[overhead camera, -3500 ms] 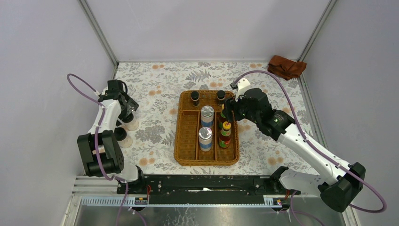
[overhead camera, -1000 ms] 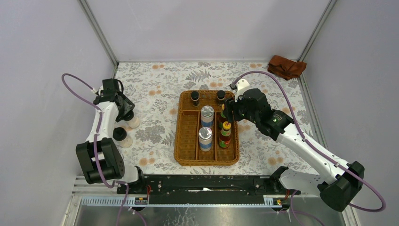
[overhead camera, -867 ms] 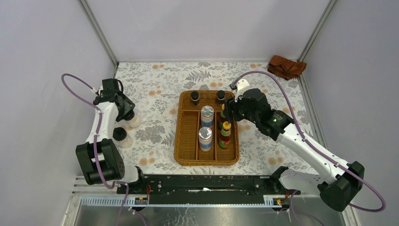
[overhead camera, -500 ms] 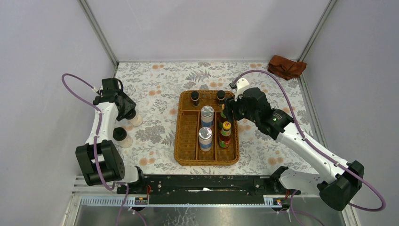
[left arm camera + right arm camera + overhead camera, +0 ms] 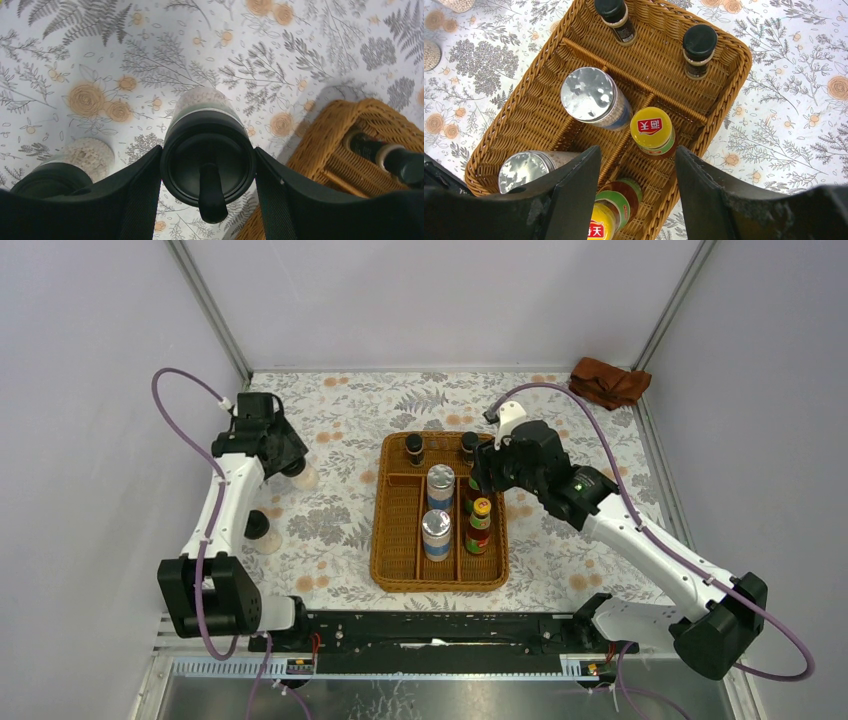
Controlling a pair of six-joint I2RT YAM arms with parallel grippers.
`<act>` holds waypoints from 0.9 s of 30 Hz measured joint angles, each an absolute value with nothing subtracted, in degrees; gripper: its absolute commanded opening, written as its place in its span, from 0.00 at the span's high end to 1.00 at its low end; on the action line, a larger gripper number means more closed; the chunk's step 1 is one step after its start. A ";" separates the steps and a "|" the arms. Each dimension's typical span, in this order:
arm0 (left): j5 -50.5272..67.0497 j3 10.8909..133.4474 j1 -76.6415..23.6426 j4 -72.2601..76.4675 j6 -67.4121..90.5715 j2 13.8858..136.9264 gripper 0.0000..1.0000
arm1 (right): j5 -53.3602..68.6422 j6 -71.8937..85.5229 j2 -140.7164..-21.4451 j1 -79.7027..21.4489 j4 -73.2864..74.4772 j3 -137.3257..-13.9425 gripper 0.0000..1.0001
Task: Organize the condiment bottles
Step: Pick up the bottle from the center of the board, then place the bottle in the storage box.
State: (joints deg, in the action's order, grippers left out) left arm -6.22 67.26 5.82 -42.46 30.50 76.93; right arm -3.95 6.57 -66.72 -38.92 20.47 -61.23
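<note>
Two clear black-lidded jars outside the wicker tray point(image 5: 378, 540). One jar point(image 5: 205, 102) clamped at its lid between the fingers of the left gripper point(image 5: 207, 150), upright over the floral tablecloth point(image 5: 75, 50), near the tray's far-left corner. Other jar point(image 5: 260, 530) standing on the table, well apart from the tray. Right gripper point(image 5: 636, 152) poised above the tray, jaws parted, gripping nothing; yellow-capped red sauce bottle point(image 5: 651, 127) just below and ahead of its fingers, second sauce bottle point(image 5: 604, 225) nearer. Silver-lidded shakers point(image 5: 589, 95) in the middle compartment; tiny dark bottles point(image 5: 699, 42) along the far strip.
</note>
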 measured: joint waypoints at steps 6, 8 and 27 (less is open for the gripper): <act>-7.84 68.64 -0.47 -42.70 27.49 76.82 1.00 | -4.38 6.55 -67.05 -38.92 20.51 -62.39 0.37; -8.14 68.79 -2.57 -42.74 26.55 76.82 1.00 | -5.04 6.52 -67.16 -38.92 20.51 -62.85 0.37; -9.02 73.06 -18.96 -44.40 21.08 76.93 1.00 | -10.11 6.46 -67.24 -38.83 20.43 -64.88 0.36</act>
State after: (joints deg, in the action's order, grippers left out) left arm -9.02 73.06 -18.96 -44.40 21.08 76.93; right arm -10.11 6.46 -67.24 -38.83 20.43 -64.88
